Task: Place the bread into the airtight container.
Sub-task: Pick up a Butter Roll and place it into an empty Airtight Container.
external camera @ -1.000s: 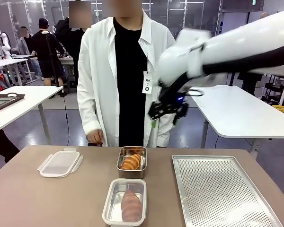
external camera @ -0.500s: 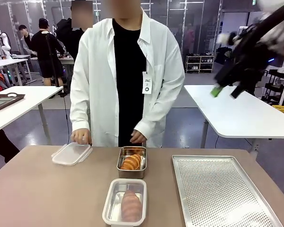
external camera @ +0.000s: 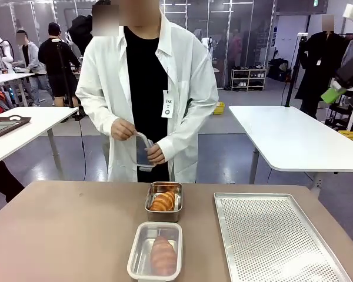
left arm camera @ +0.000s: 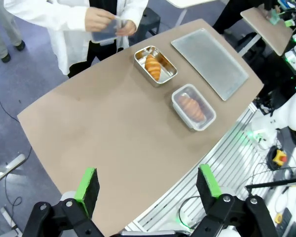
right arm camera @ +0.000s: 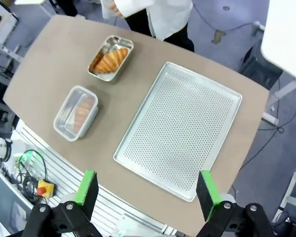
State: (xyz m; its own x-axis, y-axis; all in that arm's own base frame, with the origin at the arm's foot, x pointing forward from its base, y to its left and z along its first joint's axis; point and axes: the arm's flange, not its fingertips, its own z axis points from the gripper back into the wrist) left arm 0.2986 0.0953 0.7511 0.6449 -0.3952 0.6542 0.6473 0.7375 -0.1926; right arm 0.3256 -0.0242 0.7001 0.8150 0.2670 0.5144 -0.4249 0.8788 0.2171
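No readable print for you: the badge [external camera: 167, 104] on the person's white coat has marks too small to make out.

Bread [external camera: 162, 255] lies in the clear airtight container [external camera: 155, 251] at the table's near edge, centre, w/ a translucent lid on it. It's a long, reddish-brown loaf, lengthwise in the tub. Just behind, a second piece, a golden croissant [external camera: 163, 201], sits in a steel tin [external camera: 164, 201]. Perforated metal tray [external camera: 276, 238] lies to the robot's right of both.

Left gripper [left arm camera: 148, 185] hangs high above the near table edge, jaws spread wide, nothing between the green pads; container & bread [left arm camera: 192, 107] are well apart from it, far below. Right gripper [right arm camera: 146, 187] is likewise high up over the tray [right arm camera: 177, 131], jaws at full width, holding nothing; container [right arm camera: 76, 113] lies well off to one side below it. In front view you get a green pad [external camera: 333, 94] of the right arm at the far right edge, up high.

Person's hands [external camera: 155, 154] hold a clear lid [external camera: 142, 150] upright at waist level, off the table [external camera: 59, 235].
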